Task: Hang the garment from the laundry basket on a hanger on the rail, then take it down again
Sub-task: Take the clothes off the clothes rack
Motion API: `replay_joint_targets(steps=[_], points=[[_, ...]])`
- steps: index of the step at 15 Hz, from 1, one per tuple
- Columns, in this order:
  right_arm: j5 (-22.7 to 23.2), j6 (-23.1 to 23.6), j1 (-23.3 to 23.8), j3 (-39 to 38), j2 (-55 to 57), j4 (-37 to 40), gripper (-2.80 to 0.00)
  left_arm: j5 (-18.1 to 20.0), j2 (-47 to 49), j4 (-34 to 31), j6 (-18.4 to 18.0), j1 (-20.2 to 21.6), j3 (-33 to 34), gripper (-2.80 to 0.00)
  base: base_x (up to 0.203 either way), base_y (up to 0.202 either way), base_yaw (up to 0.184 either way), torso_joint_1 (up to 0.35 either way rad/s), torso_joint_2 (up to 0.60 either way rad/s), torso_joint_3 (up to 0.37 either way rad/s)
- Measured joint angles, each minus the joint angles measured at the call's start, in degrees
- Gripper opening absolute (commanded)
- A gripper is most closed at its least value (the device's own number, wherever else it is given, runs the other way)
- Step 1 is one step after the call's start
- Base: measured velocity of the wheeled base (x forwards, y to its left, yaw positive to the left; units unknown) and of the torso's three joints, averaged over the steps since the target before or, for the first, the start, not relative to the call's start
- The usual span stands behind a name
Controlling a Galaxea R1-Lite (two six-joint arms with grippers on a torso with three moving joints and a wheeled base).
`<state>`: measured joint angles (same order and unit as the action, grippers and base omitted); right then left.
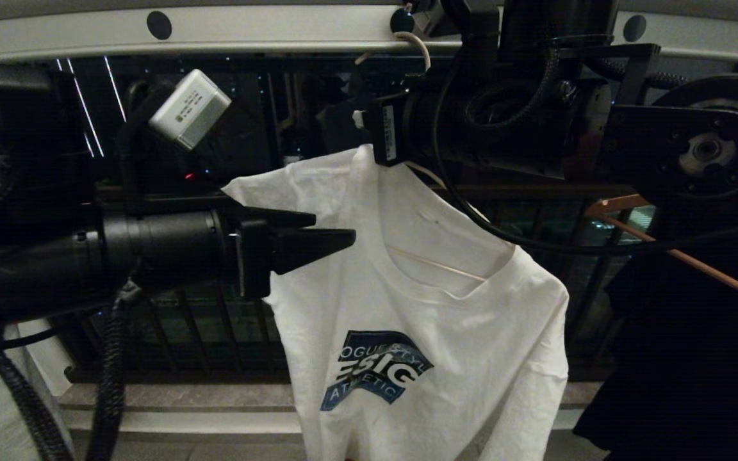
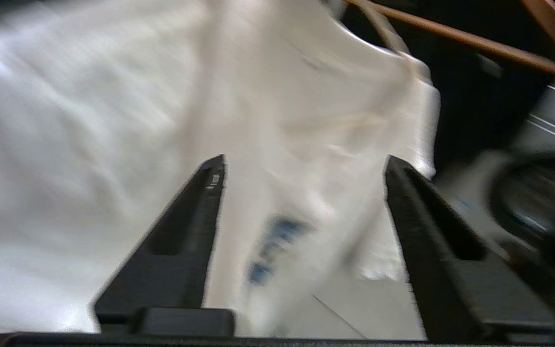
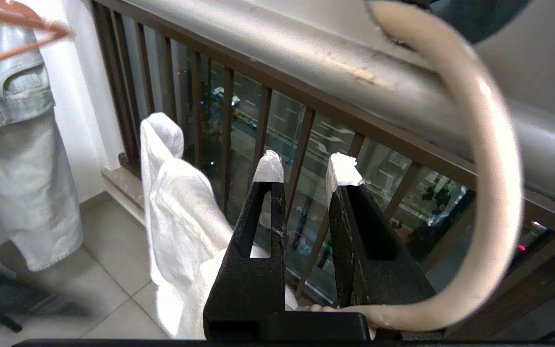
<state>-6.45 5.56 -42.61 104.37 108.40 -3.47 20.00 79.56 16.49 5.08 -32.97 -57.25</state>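
The white T-shirt garment (image 1: 420, 307) with its blue chest logo hangs on the thin white hanger (image 1: 417, 48), just under the pale grey rail (image 1: 266, 32). My right gripper (image 3: 305, 167) is up by the rail (image 3: 335, 62), shut on the neck of the hanger (image 3: 494, 193), which lies between the finger bases. The hook curves up across the rail; whether it rests on it I cannot tell. My left gripper (image 1: 334, 230) is open and empty, level beside the shirt's shoulder, with the garment (image 2: 89, 120) spread before its fingers (image 2: 305, 161). The laundry basket is out of view.
A brown wooden hanger (image 1: 664, 250) carrying a black garment (image 1: 696, 358) hangs close on the right. The dark barred balcony railing (image 1: 215, 333) runs behind the shirt. Pale denim clothes (image 3: 17, 168) hang further along in the right wrist view, above a tiled floor.
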Motion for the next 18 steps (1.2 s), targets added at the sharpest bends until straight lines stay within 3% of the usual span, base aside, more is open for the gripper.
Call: replay_joint_targets(steps=[3, 5, 11, 12, 18], points=[[0.0, 0.0, 0.0, 0.2, 0.0, 0.0, -2.80, -7.8, 4.2, 9.3, -0.2, -1.5, -0.1, 0.00, 0.000, 0.000, 0.000, 0.000, 0.00, 0.000], [0.0, 0.0, 0.0, 0.2, 0.0, -0.1, -2.80, -8.8, 6.5, 13.3, -0.2, -1.8, -0.3, 0.00, 0.000, 0.000, 0.000, 0.000, 0.00, 0.000], [0.0, 0.3, 0.0, 0.3, 0.0, 0.0, -2.80, -9.9, 10.6, 13.5, -0.1, -2.6, -2.9, 0.00, 0.000, 0.000, 0.000, 0.000, 0.00, 0.000], [0.0, 0.6, 0.0, 0.5, 0.0, 0.0, -2.80, -10.2, 11.0, 13.5, -0.1, -2.6, -3.1, -2.80, 0.000, 0.000, 0.000, 0.000, 0.00, 0.000], [0.0, 0.8, 0.0, 0.7, 0.2, -0.1, -2.80, -11.8, 11.7, 13.6, 0.1, -2.6, -3.0, -2.80, 0.000, 0.000, 0.000, 0.000, 0.00, 0.000]])
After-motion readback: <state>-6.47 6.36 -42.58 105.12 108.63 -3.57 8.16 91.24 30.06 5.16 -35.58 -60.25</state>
